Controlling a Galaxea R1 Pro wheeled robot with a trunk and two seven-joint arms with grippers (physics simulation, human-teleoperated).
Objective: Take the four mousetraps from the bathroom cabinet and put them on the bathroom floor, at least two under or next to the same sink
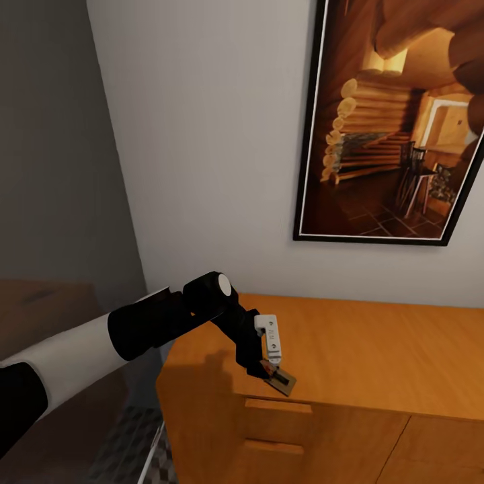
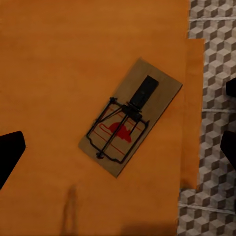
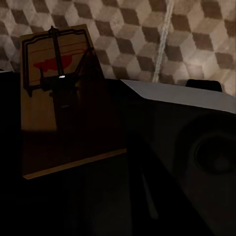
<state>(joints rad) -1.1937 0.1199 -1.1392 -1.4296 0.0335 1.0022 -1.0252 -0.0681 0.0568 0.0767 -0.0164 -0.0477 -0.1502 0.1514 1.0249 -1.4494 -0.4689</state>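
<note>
A tan mousetrap (image 1: 284,382) with a dark wire bar and a red mark lies flat on the orange-brown cabinet (image 1: 376,356), at the front edge near its left corner. My left gripper (image 1: 267,368) hangs just above it, open; in the left wrist view its dark fingertips (image 2: 10,152) stand wide on either side of the mousetrap (image 2: 130,118). In the right wrist view a second mousetrap (image 3: 54,98) shows close up, hanging over the cube-patterned bathroom floor (image 3: 147,29); my right gripper seems shut on it, its fingers lost in shadow.
A large framed picture of a log cabin (image 1: 396,121) hangs on the white wall above the cabinet. Bar handles (image 1: 279,405) run along the drawer fronts. Patterned floor (image 1: 128,444) shows left of the cabinet. My grey and dark base (image 3: 187,98) lies below the right hand.
</note>
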